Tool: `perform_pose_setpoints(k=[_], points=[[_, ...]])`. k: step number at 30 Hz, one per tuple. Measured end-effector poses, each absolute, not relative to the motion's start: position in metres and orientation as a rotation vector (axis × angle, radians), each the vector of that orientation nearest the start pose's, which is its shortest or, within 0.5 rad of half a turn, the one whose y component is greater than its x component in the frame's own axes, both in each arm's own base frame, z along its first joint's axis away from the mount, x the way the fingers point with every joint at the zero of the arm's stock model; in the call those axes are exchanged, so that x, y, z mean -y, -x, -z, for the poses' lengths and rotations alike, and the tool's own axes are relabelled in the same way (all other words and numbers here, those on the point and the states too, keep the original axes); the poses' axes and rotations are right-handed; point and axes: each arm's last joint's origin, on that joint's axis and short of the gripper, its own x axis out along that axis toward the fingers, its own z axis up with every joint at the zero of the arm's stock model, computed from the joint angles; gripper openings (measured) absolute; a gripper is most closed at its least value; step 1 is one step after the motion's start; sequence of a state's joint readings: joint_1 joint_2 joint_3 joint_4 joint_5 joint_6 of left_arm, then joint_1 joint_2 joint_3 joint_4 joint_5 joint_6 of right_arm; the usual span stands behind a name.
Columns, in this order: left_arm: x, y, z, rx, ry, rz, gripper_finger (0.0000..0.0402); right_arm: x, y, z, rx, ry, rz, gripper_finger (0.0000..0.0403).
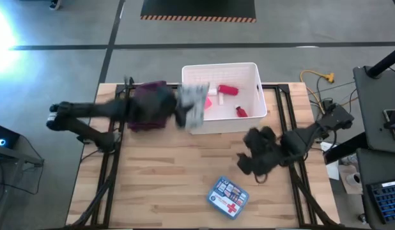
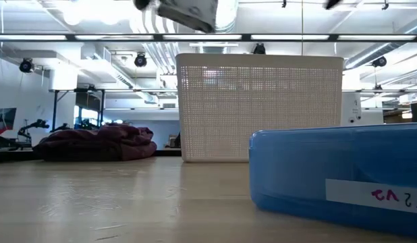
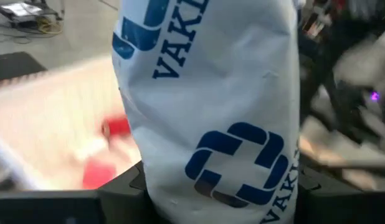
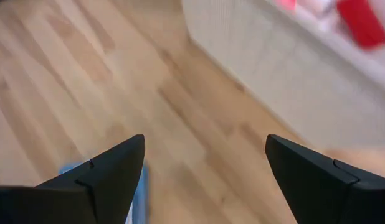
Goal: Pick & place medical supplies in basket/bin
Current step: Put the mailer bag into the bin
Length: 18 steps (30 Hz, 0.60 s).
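White packet [image 1: 195,102] clamped in left gripper [image 1: 183,110] over bin [image 1: 254,68] left rim, upper centre, long axis up-down frame. Right gripper [image 1: 248,163] fingers apart, lower right; bare wood between.

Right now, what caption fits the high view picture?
Left tool carries a white packet over the white bin; right tool waits open near the blue box.

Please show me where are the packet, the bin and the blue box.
packet [image 3: 211,106]: left wrist view, middle of its white printed face.
bin [image 1: 252,67]: high view, far right rim.
blue box [image 1: 227,197]: high view, middle of its lid.
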<state>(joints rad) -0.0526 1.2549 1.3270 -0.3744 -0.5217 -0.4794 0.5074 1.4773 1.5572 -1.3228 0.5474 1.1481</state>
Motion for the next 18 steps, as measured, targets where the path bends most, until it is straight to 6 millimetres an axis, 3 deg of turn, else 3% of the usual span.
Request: perform_pose_setpoints(k=[3,7,14,18], points=[[-0.063,-0.272,-0.425,-0.119,0.405,-0.503,0.0174,-0.131,-0.227,-0.343,-0.918,-0.442,0.635,0.0324],[-0.122,-0.282,-0.432,-0.13,0.477,-0.452,0.0178,-0.151,-0.215,-0.321,-0.993,-0.524,0.648,0.0324],[-0.159,-0.353,-0.4,-0.293,0.51,-0.392,0.023,-0.169,-0.2,-0.304,-0.983,-0.641,0.698,0.0324],[-0.169,-0.37,-0.412,-0.374,0.46,-0.408,0.0264,-0.179,-0.196,-0.298,-1.018,-0.683,0.649,0.0324]])
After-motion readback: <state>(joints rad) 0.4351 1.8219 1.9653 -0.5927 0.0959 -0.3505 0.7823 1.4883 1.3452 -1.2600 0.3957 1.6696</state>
